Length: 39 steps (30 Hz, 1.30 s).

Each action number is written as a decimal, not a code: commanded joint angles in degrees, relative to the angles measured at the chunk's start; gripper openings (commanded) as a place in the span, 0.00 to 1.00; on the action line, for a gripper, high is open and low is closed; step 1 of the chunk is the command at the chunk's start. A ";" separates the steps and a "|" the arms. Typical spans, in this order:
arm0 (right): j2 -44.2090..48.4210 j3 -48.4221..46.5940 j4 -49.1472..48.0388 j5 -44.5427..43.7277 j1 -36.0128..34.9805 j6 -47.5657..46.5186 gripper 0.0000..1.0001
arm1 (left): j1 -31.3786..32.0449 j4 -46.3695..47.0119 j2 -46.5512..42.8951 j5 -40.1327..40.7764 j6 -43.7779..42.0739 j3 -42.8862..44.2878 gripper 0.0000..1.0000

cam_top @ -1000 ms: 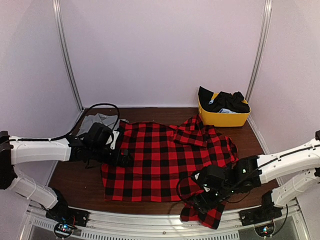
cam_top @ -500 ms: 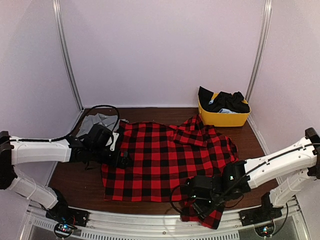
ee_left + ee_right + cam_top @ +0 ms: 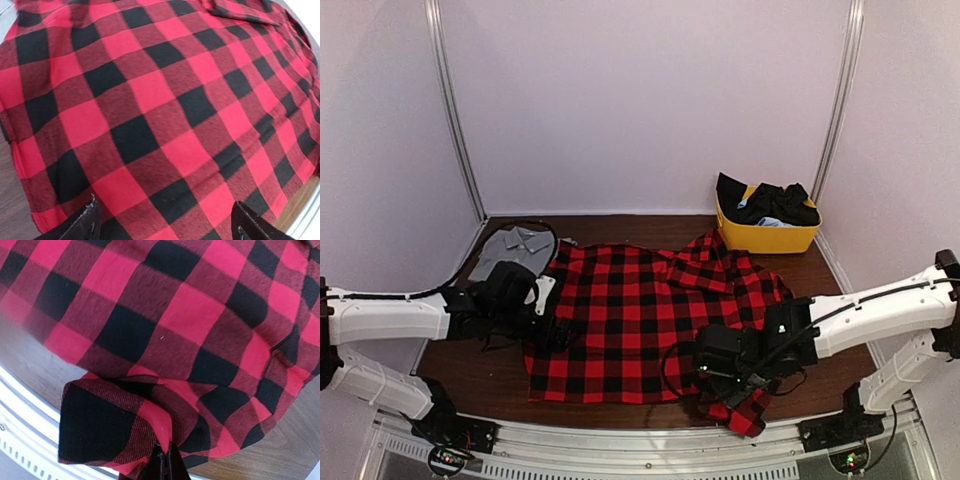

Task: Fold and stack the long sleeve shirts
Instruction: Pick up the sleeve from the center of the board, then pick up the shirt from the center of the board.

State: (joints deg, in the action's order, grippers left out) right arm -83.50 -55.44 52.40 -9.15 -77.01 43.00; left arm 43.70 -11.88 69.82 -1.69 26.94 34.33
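Left arm pulled back toward its base over the last second, uncovering more of the grey shirt (image 3: pixel 515 243) at far left. Left gripper (image 3: pixel 552 330) hung low over the left edge of the flannel shirt (image 3: pixel 640 310), fingers spread wide, holding nothing. Flannel lay spread flat mid-table (image 3: pixel 470 365), its far-left corner just beside the grey shirt. Right gripper (image 3: pixel 718 368) had shifted left, dragging the sleeve (image 3: pixel 745 412) up from the near edge, so less hung over. Jaws were pinched tight on sleeve fabric, arm reaching low from the right. Likely the sleeve fold-in; stacking not started.
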 commanded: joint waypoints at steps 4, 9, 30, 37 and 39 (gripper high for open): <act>4.94 -6.37 5.48 -6.71 10.28 -6.01 0.00 | 6.39 4.64 -3.92 0.81 -2.68 -2.72 0.90; 3.33 -9.55 4.41 -7.44 18.04 -13.21 0.00 | 9.96 4.71 -1.75 3.11 -4.73 -2.80 0.91; -2.56 -11.44 -1.95 -2.67 28.47 -24.73 0.00 | 14.64 1.09 7.85 14.51 -7.02 2.43 0.68; -0.82 -9.53 -1.99 -2.76 28.75 -24.24 0.00 | 12.52 -1.62 5.00 17.35 -4.33 1.39 0.41; -0.41 -8.98 -1.95 -2.83 28.84 -24.20 0.00 | 11.86 -2.28 4.45 17.65 -3.93 1.15 0.33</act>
State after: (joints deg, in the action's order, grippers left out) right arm -86.15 -65.80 50.74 -11.49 -48.82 19.20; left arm 56.99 -12.47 75.94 13.52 21.52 35.62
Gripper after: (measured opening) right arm 0.009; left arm 0.389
